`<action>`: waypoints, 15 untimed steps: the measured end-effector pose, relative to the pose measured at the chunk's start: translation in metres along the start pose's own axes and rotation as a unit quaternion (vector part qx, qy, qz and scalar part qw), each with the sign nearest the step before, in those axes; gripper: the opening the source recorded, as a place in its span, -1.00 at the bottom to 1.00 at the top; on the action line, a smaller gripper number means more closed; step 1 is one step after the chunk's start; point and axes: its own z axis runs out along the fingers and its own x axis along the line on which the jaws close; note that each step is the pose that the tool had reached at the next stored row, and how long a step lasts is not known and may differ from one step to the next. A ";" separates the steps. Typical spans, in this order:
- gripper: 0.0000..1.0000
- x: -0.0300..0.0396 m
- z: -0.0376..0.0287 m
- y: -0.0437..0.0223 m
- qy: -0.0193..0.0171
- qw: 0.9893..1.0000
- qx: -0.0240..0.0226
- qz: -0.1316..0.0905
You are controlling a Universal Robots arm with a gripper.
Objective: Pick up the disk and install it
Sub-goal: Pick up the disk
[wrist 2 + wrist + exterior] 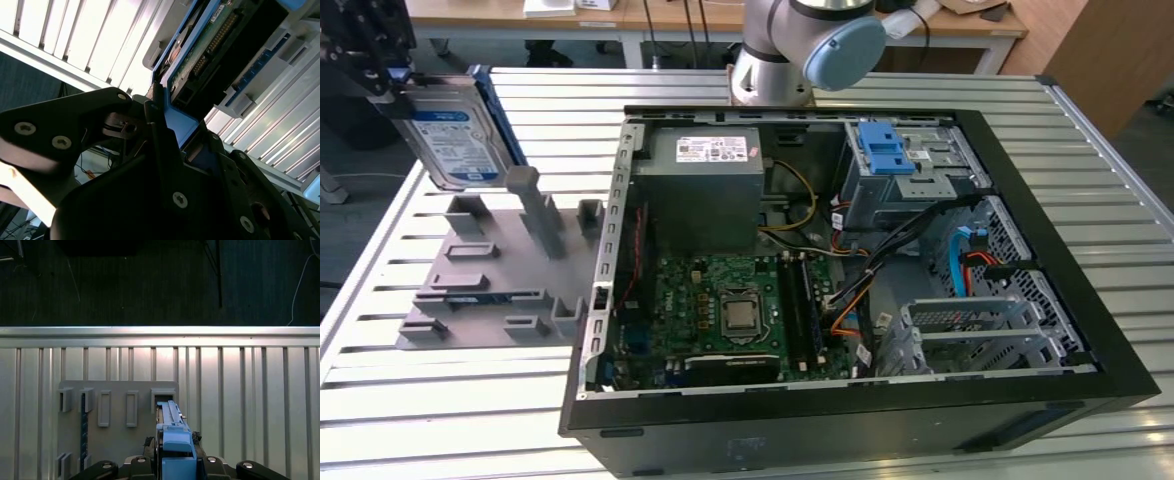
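In the exterior view the disk [458, 142], a silver drive with a white-and-blue label in a blue carrier bracket, hangs upright above the grey holder plate [474, 275] at that view's left. My gripper [398, 92] is shut on its upper edge. In the second wrist view the fingers [159, 131] clamp the blue bracket, and the disk's [210, 42] green circuit-board side shows past them. The first wrist view looks along the blue bracket [174, 437] down to the holder plate [116, 435].
An open computer case [1014, 400] lies to the exterior view's right of the plate. It holds a grey power supply [707, 190], a motherboard [734, 310] and a drive bay with a blue latch [886, 150]. Everything rests on a slatted aluminium table [440, 400].
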 end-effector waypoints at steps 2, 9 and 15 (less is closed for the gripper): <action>-0.27 0.0000 -0.0003 0.0000 0.000 1.000 0.000 0.000; -0.27 0.0000 -0.0020 0.0001 0.000 1.000 0.000 0.000; -0.27 -0.0001 -0.0042 0.0001 -0.001 1.000 0.000 0.000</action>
